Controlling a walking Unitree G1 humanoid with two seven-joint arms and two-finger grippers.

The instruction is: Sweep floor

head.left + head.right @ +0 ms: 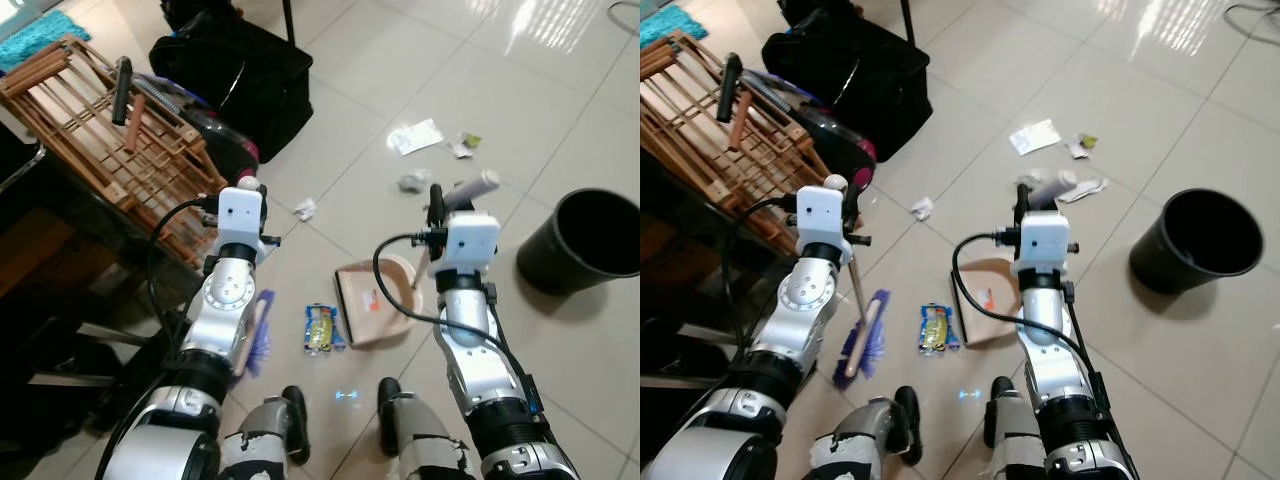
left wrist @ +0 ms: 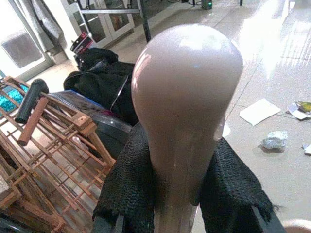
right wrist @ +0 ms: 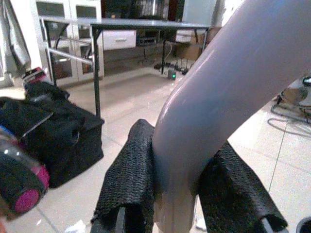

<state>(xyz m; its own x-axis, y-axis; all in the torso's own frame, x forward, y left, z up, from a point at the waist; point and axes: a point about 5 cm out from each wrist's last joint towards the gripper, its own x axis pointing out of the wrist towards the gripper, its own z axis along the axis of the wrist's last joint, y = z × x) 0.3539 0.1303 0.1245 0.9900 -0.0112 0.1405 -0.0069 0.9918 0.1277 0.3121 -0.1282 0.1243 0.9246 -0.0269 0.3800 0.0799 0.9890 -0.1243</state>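
Observation:
My left gripper [image 1: 246,192] is shut on the broom's pale handle [image 2: 187,111], just below its rounded knob; black padded fingers [image 2: 121,194] press both sides. The broom's purple bristles [image 1: 868,345] rest on the tiles by my left foot. My right gripper [image 1: 437,203] is shut on the beige dustpan's handle [image 3: 218,97]. The dustpan [image 1: 375,300] lies flat on the floor before me. A yellow and blue packet [image 1: 320,328] lies just left of the pan. Further off are a crumpled paper [image 1: 305,208], a white sheet [image 1: 415,136], a grey wad [image 1: 413,181] and a small green wrapper [image 1: 465,143].
A black bin [image 1: 590,240] stands open on the right. A wooden rack [image 1: 90,120] leans at the left, with a black bag [image 1: 240,70] and a pink-tipped appliance [image 1: 225,140] behind it. Glossy tiles stretch ahead past the litter.

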